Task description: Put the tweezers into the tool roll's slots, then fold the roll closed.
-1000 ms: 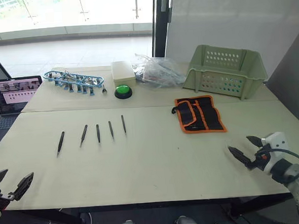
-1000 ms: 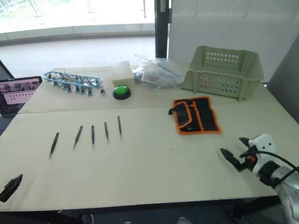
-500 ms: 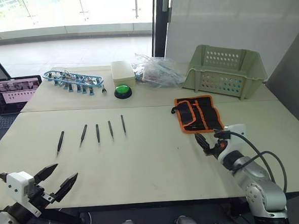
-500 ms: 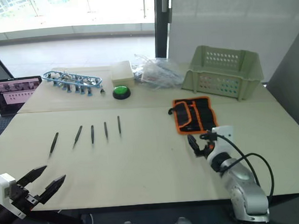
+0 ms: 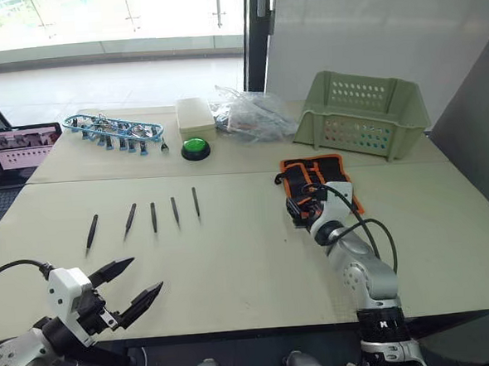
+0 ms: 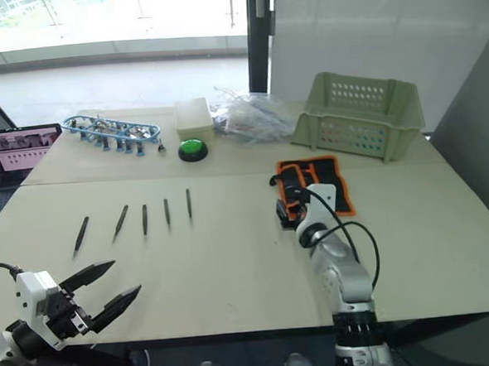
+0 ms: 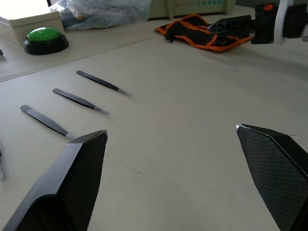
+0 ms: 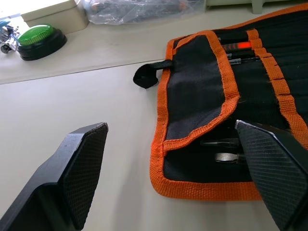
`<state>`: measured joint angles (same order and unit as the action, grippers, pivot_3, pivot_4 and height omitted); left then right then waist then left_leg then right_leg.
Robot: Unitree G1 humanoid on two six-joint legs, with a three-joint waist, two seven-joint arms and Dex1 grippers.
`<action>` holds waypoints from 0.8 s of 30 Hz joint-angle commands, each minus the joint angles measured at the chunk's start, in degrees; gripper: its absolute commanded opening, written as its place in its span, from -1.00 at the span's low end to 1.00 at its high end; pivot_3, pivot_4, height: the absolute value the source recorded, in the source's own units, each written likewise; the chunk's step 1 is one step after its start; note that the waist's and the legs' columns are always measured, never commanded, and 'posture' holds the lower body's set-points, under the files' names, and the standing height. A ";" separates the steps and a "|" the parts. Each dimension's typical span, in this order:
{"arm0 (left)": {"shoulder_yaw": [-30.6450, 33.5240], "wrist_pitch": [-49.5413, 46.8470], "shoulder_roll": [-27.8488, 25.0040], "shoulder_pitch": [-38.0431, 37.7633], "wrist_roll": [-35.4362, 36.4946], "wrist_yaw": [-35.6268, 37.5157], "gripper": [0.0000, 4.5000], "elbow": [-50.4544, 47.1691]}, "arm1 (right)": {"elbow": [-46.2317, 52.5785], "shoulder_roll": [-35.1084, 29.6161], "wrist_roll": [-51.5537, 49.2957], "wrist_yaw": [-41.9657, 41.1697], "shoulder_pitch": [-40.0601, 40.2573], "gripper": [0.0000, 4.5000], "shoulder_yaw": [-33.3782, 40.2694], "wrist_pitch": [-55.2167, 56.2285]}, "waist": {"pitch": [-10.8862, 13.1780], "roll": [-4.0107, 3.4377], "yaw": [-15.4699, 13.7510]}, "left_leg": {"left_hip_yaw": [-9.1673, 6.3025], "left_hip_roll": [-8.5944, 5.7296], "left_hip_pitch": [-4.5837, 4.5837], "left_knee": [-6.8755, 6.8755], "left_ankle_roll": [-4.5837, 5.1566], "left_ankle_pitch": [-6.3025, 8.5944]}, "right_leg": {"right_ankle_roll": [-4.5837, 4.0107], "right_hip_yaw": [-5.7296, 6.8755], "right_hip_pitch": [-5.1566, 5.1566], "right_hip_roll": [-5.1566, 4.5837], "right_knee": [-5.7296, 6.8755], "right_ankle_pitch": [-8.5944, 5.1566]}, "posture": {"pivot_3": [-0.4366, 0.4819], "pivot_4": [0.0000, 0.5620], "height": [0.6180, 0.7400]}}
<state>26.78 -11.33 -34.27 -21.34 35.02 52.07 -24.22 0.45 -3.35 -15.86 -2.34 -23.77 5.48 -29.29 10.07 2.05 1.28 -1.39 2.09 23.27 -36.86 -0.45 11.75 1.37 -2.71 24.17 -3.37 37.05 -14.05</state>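
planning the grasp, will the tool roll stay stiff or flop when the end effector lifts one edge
Probably floppy: the tool roll is thin fabric, and one flap already lies folded over, curving. Lifted by an edge, it would likely drape, and the tools seen in its slots could shift. Its loose strap may trail.

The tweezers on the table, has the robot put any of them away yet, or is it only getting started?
Only getting started. All five tweezers lie loose in a row on the table. The right gripper, open, sits at the near edge of the tool roll, which lies unfolded. The left gripper, open and empty, hangs short of the tweezers. Slotting and folding are all left.
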 commanded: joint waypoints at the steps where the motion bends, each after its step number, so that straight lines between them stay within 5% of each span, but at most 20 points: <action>1: 0.20 -0.37 -0.89 0.90 0.85 -0.70 1.00 -2.43 | -0.69 0.99 0.00 0.12 -1.49 1.00 0.56 1.83 | 0.00 0.00 0.19 | 0.00 0.03 0.00 0.00 0.00 0.00 | 0.00 0.00 0.01 0.02 0.01 0.00 | -0.05 -0.47 0.74; 9: -0.74 -1.28 -1.01 2.81 0.92 -1.57 1.00 -2.98 | -5.18 2.10 -0.01 -0.26 -4.93 1.00 1.54 4.76 | 0.01 -0.01 1.17 | 0.00 0.04 0.00 0.00 0.00 0.00 | -0.02 0.00 0.00 0.04 0.01 0.02 | -0.05 -0.47 0.74; 22: -1.11 -1.51 -1.17 3.15 1.16 -1.56 1.00 -2.70 | -8.74 2.52 0.83 -0.26 -6.31 -0.90 2.17 5.81 | 0.01 -0.01 1.28 | 0.00 0.08 -0.01 0.00 0.00 0.00 | -0.05 -0.01 0.01 0.08 0.03 0.03 | -0.05 -0.47 0.74; 24: -1.03 -1.56 -1.23 3.25 1.20 -1.62 1.00 -2.71 | -8.75 2.65 0.84 -0.24 -6.29 -0.98 2.25 5.93 | 0.01 -0.01 1.28 | 0.00 0.08 -0.01 0.00 0.00 0.00 | -0.05 -0.01 0.01 0.08 0.03 0.02 | -0.05 -0.47 0.74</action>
<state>24.94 -12.85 -34.78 -18.40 35.37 50.63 -25.41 -9.58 -0.90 -14.77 -2.46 -29.47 7.56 -24.33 10.07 2.04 2.56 -1.39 2.17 23.26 -36.86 -0.45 11.74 1.32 -2.72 24.18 -3.29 37.08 -14.03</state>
